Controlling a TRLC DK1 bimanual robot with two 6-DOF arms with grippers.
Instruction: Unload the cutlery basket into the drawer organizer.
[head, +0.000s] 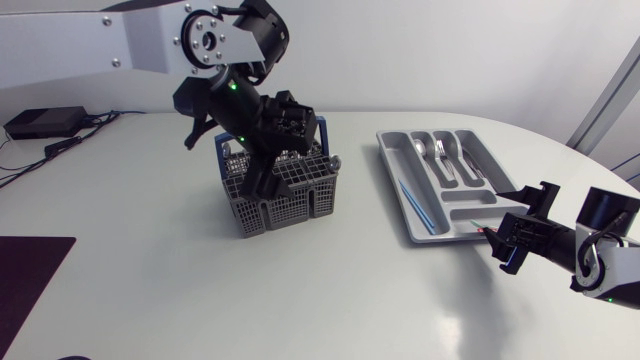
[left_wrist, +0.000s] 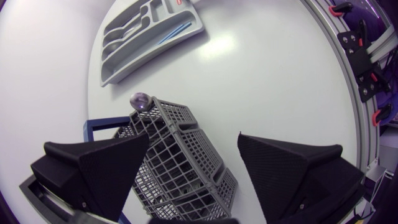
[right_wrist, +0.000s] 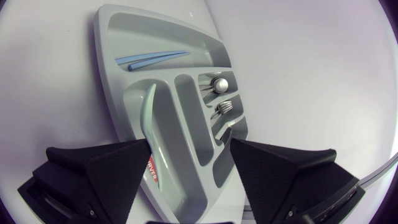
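Overhead, the left jaws stood wide apart and empty above the grey plastic lattice basket (head: 285, 205), just 11 o'clock of the desk's (head: 150, 280) centre, with the arm bent steeply downward. The right jaws, equally spread and empty, hovered low at the 6 o'clock end of the moulded grey organizer (head: 465, 215). Its long axis ran 12 to 6, with metal cutlery (head: 440, 152) at its 12 o'clock end.
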